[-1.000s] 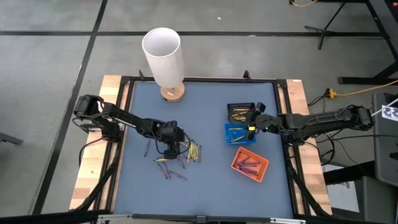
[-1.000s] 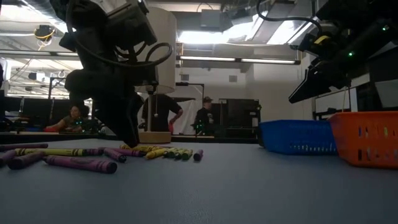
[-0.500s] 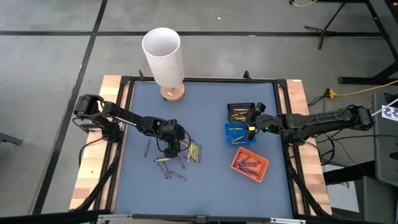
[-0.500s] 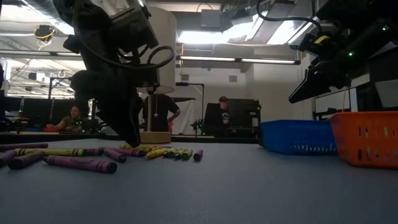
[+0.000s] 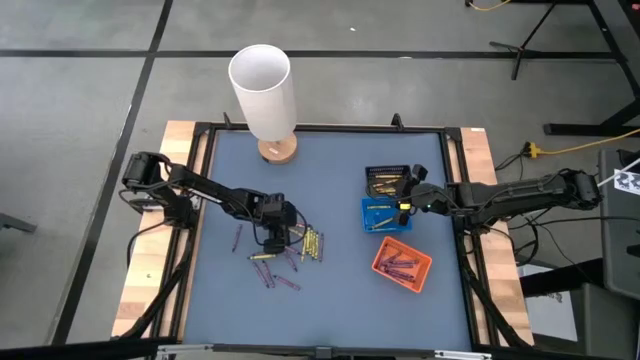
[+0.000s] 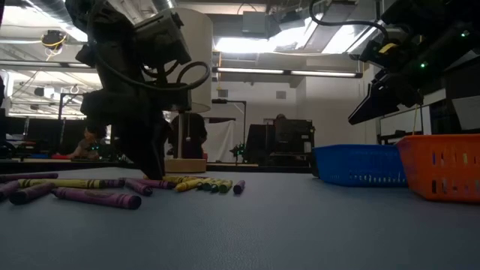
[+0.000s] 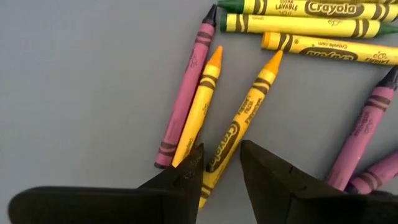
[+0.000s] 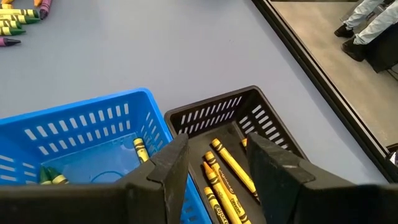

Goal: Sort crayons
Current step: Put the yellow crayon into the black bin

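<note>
Left arm: reaches from the tabletop's [image 5: 330,300] left edge toward the middle, wrist bent so the left gripper [image 5: 275,240] points down at the loose crayons [image 5: 285,255], well on the far side of the blue tray [image 5: 383,214] from the right arm.
Left gripper state: fingers [image 7: 180,180] a narrow gap apart, tips on either side of the lower end of one yellow crayon [image 7: 239,134]; not closed on it as far as the wrist view shows. In the low view its tips [image 6: 154,161] are down at the tabletop surface among the crayons.
Right arm: stretched in from the right edge, nearly level, right gripper [image 5: 408,197] hanging above the seam between the blue tray and the black tray [image 5: 385,180].
Right gripper state: fingers [image 8: 168,174] apart, nothing between them.
Black tray: just behind the blue tray; holds several yellow crayons [image 8: 224,171] lying lengthwise.
Blue tray: holds a few crayons, one yellow, a couple with green tips in a corner [image 8: 50,177].
Orange tray [image 5: 402,263]: just in front of the blue tray, turned at an angle; holds purple crayons.
Loose crayons: scattered well left of the blue tray; a row of yellow ones [image 5: 313,243] side by side, purple ones [image 5: 270,275] spread nearer the front edge.
Crayon look: paper-wrapped sticks with dark bands and pointed tips, yellow-gold and purple-magenta, brand lettering readable in the left wrist view.
Lamp [image 5: 264,95]: white cylinder shade on a round wooden base, at the tabletop's rear, left of the black tray.
</note>
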Controlling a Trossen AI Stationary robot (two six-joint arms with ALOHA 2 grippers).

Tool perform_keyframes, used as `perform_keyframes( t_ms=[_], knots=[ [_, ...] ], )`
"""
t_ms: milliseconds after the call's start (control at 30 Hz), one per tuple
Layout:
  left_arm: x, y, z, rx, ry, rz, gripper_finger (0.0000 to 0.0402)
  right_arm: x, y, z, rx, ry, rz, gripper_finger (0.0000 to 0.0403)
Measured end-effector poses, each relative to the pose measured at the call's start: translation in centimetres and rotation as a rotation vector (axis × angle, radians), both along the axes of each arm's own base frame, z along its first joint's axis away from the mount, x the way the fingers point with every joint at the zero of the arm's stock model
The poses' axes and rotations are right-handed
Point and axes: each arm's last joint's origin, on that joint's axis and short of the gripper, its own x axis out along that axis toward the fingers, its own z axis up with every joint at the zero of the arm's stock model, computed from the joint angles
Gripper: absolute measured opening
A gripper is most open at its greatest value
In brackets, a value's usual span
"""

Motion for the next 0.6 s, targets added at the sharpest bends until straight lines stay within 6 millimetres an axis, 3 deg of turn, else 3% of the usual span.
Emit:
perform_keyframes(
  t_ms=[367, 600],
  knots=[
    [0.17, -0.01, -0.21, -0.001, -0.004, 0.000, 0.0100, -0.01, 0.00, 0.00, 0.000, 0.001, 0.000, 0.0162],
    [0.26, -0.05, -0.21, -0.007, -0.012, -0.003, 0.0063, -0.01, 0.00, 0.00, 0.000, 0.000, 0.000, 0.0162]
  ],
)
